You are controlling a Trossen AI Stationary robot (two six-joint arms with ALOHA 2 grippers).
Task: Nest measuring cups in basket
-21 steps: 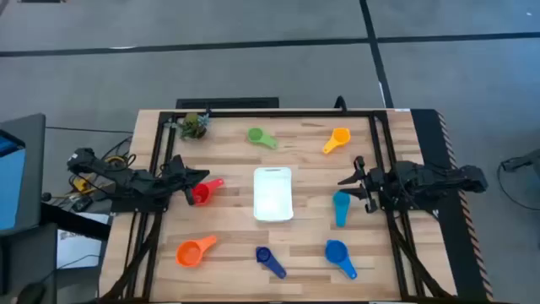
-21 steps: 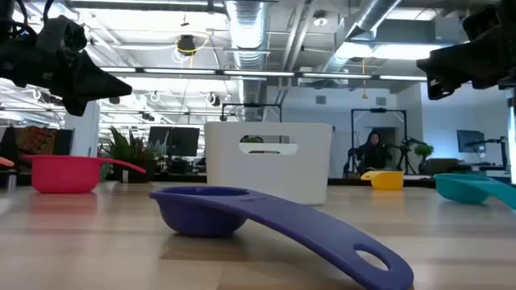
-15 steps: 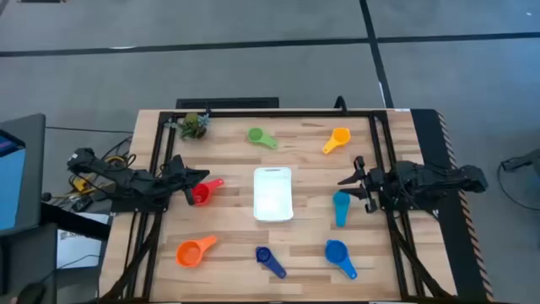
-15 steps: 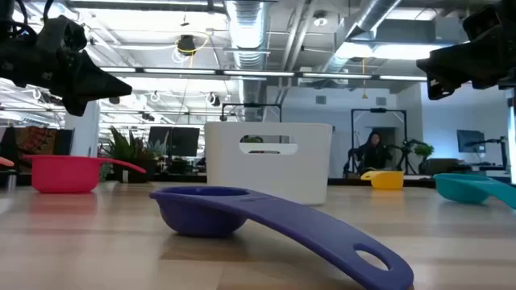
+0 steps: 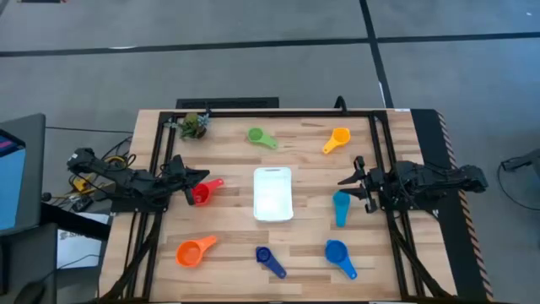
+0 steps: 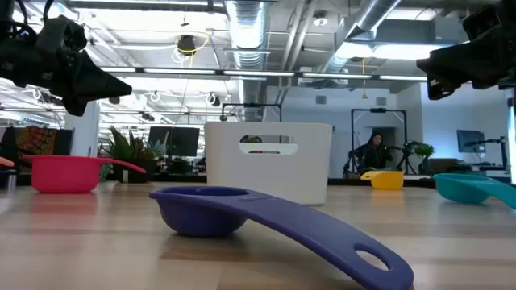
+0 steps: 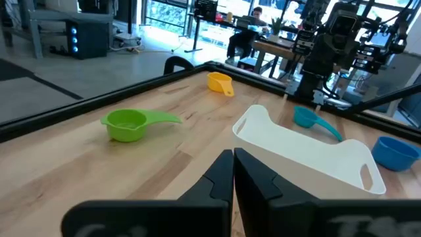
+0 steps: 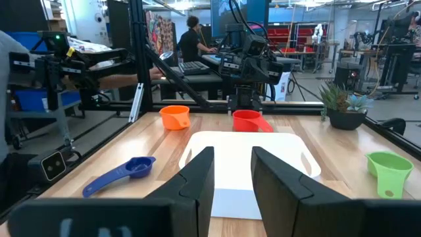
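The left pincer (image 5: 196,182) hangs closed and empty just beside the red cup (image 5: 201,193); the right pincer (image 5: 353,182), partly open and empty, hangs near the teal cup (image 5: 341,205). All the cups lie scattered on the counter (image 5: 228,160) around the empty basket (image 5: 272,193). Probably best to open the left fingers (image 7: 227,174) before descending, and seat the largest cup first.
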